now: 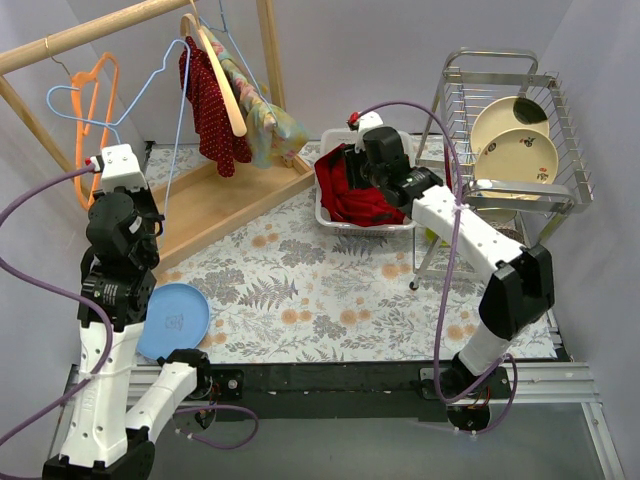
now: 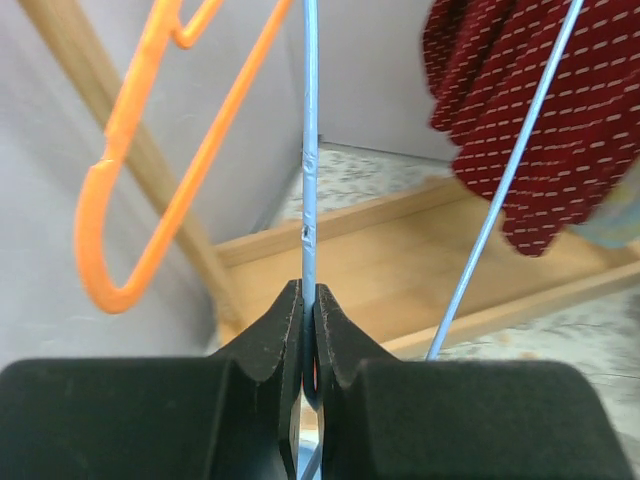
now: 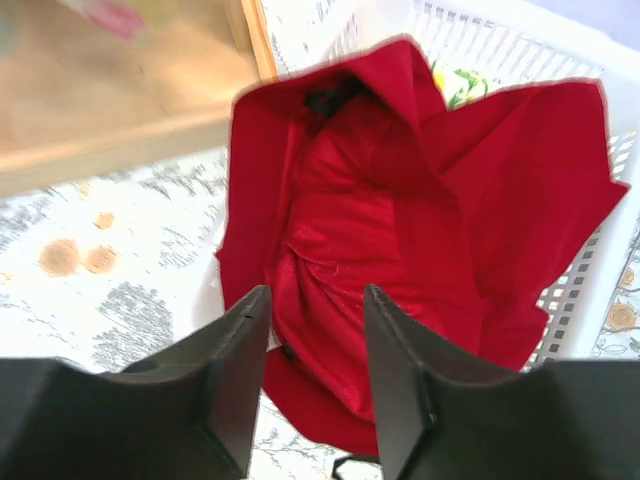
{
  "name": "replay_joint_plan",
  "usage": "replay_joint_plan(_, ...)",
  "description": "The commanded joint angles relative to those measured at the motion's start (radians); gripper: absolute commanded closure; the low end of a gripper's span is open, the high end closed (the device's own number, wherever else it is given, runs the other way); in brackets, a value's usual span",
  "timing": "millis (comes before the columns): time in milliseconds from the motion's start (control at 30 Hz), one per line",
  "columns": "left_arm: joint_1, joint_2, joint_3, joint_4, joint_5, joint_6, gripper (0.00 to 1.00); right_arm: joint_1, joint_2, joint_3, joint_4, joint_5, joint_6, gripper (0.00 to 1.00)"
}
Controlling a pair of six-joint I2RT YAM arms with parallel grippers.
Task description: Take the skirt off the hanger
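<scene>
The red skirt lies crumpled in the white basket at the back middle. It fills the right wrist view. My right gripper hovers just above it, open and empty. An empty blue wire hanger is held off the wooden rail. My left gripper is shut on its lower wire, and the jaws pinch the wire.
An orange hanger hangs left of the blue one. A wooden hanger holds a dark red patterned garment beside a floral garment. A blue plate lies near left. A wire dish rack with plates stands at right.
</scene>
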Motion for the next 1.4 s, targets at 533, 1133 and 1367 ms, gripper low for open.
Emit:
replay_joint_plan(533,-0.001,0.187,-0.001,0.353,-0.309,0.592,1.0,0.008,-0.361,-0.102,0.082,-0.111,0.017,0.02)
replay_joint_plan(1133,-0.001,0.411,0.138,0.625,-0.366,0.779,1.0,0.01,-0.541,-0.199,0.103,-0.078,-0.012,0.02)
replay_joint_plan(1367,0.022,0.503,0.244,0.567,-0.354,0.724,1.0,0.011,-0.617,-0.249,0.113,-0.108,-0.005,0.02)
